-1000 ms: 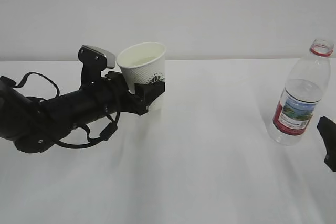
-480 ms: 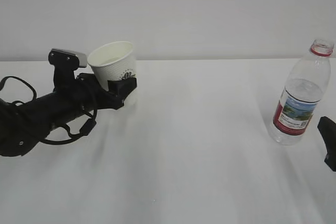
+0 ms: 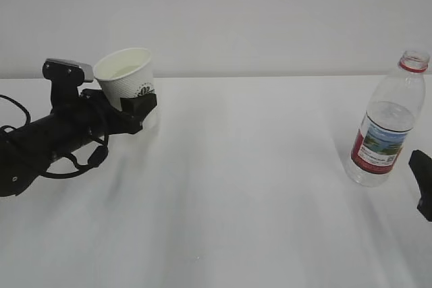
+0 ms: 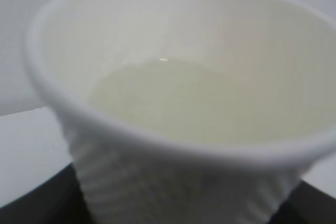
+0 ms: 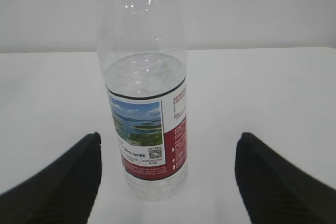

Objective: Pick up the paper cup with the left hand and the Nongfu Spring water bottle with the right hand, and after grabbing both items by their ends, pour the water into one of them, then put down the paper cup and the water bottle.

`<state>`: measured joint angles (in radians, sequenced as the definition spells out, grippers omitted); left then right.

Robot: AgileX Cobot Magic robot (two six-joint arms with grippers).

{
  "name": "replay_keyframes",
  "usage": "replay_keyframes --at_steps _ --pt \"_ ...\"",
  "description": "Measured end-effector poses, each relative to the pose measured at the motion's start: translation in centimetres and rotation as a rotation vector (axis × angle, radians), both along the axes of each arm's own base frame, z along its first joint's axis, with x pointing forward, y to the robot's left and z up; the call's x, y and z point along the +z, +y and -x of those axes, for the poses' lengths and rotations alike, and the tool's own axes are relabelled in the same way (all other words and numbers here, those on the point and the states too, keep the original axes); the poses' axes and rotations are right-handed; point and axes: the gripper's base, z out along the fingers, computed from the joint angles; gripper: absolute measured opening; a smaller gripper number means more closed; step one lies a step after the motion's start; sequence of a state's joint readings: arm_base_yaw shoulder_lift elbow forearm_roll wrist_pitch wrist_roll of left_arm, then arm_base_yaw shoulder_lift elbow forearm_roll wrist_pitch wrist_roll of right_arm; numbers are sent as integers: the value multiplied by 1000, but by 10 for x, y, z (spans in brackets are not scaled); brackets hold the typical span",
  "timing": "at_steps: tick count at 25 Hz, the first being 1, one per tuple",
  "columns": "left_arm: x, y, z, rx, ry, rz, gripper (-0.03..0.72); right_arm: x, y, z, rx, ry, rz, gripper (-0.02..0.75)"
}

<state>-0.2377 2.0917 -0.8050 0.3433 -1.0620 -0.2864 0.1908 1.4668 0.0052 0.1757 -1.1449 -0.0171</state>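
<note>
Right now I am holding the paper cup [image 3: 127,78] in the left hand [image 3: 135,109], whose black jaws are clamped around the cup's lower half at the far left of the white table [image 3: 256,187]. From the left wrist view the water [image 4: 210,103] fills the bottom part of the cup, faintly yellowish against the white inside. The cup tilts slightly, so to set it down well I judge I should level it, lower it straight until the base meets the table, and only then let go. Far to the right, the Nongfu Spring water bottle [image 3: 388,123] stands upright on the table, uncapped and partly full. My right hand [image 5: 168,182] sits just to the right of it with its jaws spread wide on either side, touching nothing. Between cup and bottle I see only bare table, so nothing blocks either arm.
</note>
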Motion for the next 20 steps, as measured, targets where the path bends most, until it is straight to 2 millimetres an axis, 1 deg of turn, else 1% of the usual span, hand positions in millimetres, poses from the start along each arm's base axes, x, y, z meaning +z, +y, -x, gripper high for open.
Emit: replay_keyframes --at_steps 6,13,20 --pt "-2 3 3 22 -3 -15 516 0 0 0 -1 0 2 595" --pt "-14 21 16 185 35 -23 516 0 0 0 0 0 6 595" --pt "-16 30 17 285 56 -7 516 0 0 0 2 0 16 595"
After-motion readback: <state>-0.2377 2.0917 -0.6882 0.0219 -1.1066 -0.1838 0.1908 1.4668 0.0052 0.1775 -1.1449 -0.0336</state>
